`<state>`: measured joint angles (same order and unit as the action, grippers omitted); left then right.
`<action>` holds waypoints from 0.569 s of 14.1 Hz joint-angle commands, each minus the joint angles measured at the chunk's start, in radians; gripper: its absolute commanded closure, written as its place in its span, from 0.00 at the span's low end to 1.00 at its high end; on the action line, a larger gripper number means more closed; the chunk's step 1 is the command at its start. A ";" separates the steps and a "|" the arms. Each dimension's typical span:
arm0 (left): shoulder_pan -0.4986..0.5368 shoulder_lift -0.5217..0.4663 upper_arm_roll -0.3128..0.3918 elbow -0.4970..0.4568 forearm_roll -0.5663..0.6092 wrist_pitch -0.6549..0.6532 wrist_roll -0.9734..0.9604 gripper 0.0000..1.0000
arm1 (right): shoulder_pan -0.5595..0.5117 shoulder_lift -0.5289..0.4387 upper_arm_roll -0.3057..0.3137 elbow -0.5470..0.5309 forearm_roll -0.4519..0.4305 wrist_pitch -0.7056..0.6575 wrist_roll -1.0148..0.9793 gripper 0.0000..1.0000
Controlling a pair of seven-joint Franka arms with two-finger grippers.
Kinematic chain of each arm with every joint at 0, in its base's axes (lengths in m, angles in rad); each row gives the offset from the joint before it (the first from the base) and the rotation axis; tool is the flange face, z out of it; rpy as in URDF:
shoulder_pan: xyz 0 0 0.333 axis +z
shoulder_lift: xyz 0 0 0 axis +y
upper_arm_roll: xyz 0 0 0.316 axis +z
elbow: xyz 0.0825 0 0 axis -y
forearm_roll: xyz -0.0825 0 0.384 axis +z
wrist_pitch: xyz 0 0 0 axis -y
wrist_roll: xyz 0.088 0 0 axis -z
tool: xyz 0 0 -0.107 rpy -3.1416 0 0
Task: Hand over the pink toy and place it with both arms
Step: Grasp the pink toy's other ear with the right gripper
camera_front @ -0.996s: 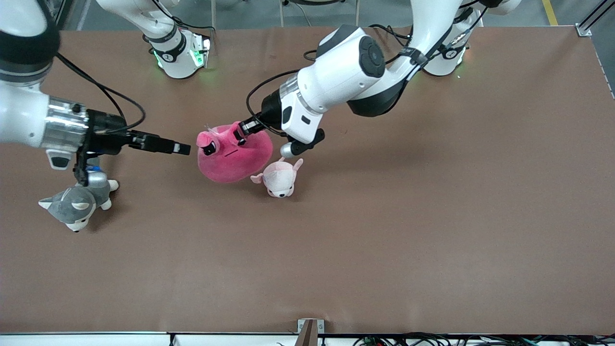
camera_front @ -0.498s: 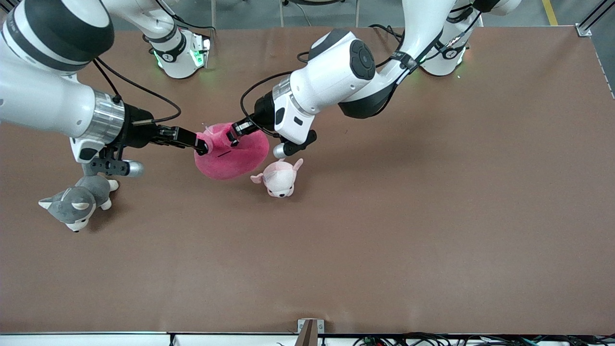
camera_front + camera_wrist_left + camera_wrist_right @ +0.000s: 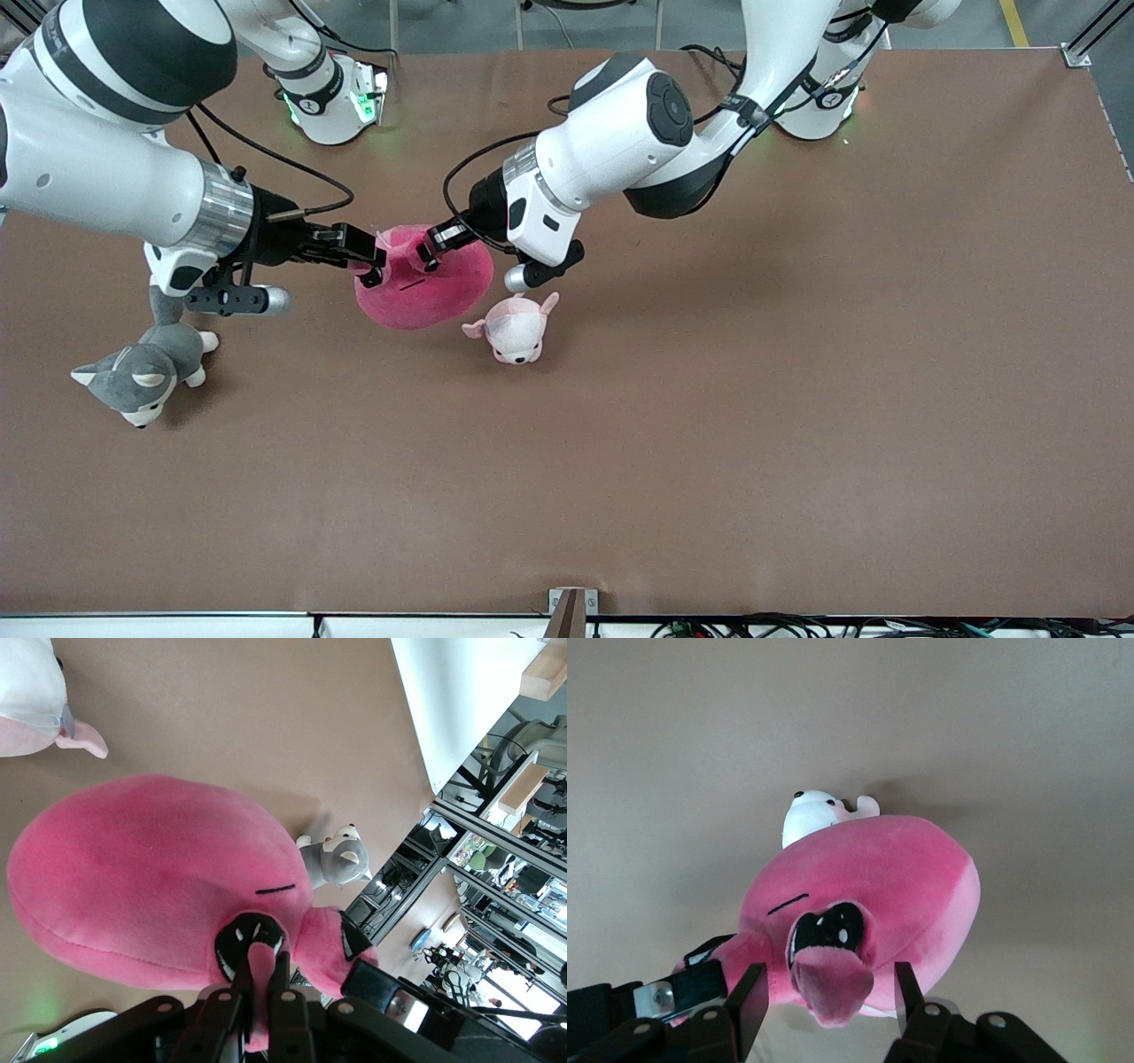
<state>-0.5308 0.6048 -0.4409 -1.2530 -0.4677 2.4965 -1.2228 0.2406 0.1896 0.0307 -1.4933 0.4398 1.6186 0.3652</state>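
Front view: pink toy (image 3: 425, 285) between tools

The tips of the right gripper (image 3: 370, 266) are hiding part of the pink toy in the front view. The right arm's wrist is covering the tail of the grey plush dog (image 3: 142, 377). In the right wrist view, the pink toy is hiding most of the pale pink plush (image 3: 815, 815).
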 commanded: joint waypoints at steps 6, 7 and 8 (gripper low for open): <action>-0.014 0.020 0.005 0.030 -0.017 0.015 -0.007 0.99 | 0.009 0.001 -0.005 0.010 -0.036 0.004 -0.008 0.39; -0.014 0.020 0.005 0.030 -0.017 0.015 -0.007 0.99 | 0.009 0.001 -0.005 0.008 -0.036 0.015 -0.008 0.40; -0.014 0.020 0.005 0.030 -0.017 0.015 -0.006 0.99 | 0.008 0.001 -0.005 0.010 -0.035 0.018 -0.009 0.41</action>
<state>-0.5308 0.6092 -0.4407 -1.2530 -0.4677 2.4970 -1.2228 0.2406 0.1897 0.0303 -1.4912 0.4232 1.6281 0.3625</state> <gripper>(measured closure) 0.912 0.401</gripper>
